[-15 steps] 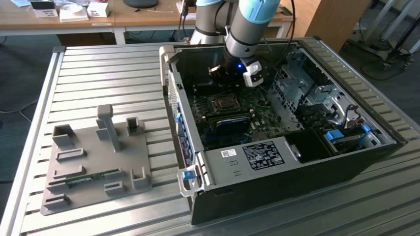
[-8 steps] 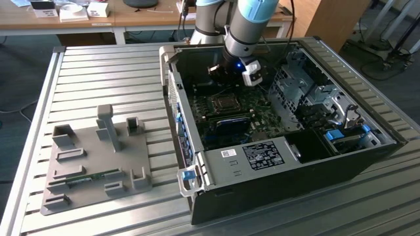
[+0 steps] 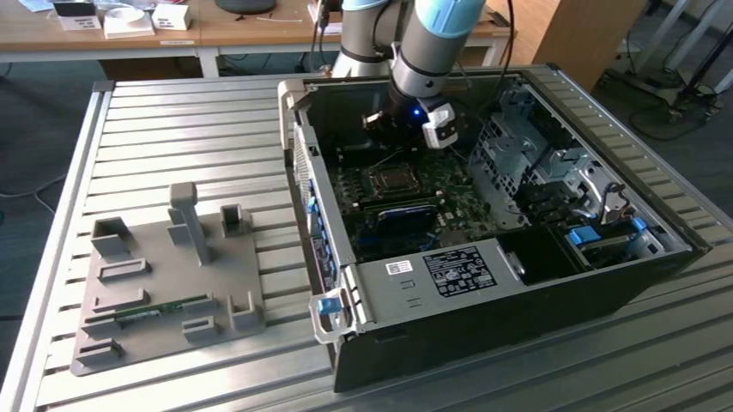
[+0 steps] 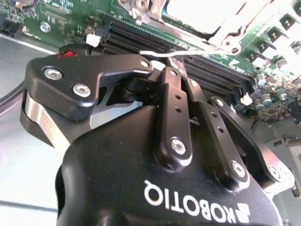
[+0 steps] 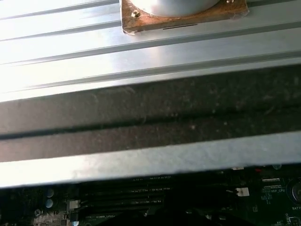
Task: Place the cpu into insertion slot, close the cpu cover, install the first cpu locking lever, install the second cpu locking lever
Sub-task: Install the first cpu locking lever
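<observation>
In the exterior view my gripper (image 3: 393,140) hangs inside the open computer case (image 3: 504,343), just behind the socket on the motherboard (image 3: 452,206). The cpu (image 3: 393,179) lies in the socket with the cpu cover (image 3: 375,172) down flat around it. In the second wrist view the black fingers (image 4: 173,89) are shut together with nothing between them. Their tips sit right at a thin silvery locking lever (image 4: 188,52) that runs along the socket's edge. Beyond it show the cpu cover's frame (image 4: 225,35) and the bright cpu top (image 4: 202,12).
Memory slots (image 4: 141,40) lie beside the lever. The case's walls and a metal drive cage (image 3: 527,163) close in around the arm. A grey fixture plate (image 3: 160,283) holding a memory stick (image 3: 149,312) lies on the slatted table (image 3: 184,129) at the exterior view's left.
</observation>
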{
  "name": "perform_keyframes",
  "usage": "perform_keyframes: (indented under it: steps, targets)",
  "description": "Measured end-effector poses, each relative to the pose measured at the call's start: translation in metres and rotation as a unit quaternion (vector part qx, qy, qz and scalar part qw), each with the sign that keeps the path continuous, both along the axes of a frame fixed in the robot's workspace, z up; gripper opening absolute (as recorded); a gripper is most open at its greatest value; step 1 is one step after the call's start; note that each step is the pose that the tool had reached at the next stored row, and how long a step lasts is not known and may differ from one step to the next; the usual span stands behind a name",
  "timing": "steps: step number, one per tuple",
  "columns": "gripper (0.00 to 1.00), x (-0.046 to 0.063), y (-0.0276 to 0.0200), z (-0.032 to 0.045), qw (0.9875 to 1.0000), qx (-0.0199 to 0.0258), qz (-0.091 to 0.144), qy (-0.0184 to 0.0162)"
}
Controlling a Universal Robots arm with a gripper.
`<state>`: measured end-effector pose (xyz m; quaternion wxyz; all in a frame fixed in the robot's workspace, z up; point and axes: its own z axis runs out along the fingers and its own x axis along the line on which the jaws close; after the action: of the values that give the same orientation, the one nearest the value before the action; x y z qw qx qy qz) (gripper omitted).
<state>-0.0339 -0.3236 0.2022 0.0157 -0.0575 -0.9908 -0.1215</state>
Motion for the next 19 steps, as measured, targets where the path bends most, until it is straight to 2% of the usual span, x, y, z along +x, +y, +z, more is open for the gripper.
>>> perform_keyframes:
  steps: [6,10,14,19]
  targets:
    - [0.11,0.0,0.0,0.0063,1.0,0.0,0.0,0.0]
    - [0.11,-0.0004,0.0007,0.0059,1.0,0.0,0.0,-0.0005]
    - [0.11,-0.0008,0.0036,0.0047,1.0,0.0002,-0.001,-0.0014]
    - [0.11,-0.0008,0.0036,0.0047,1.0,0.0003,-0.001,-0.0015]
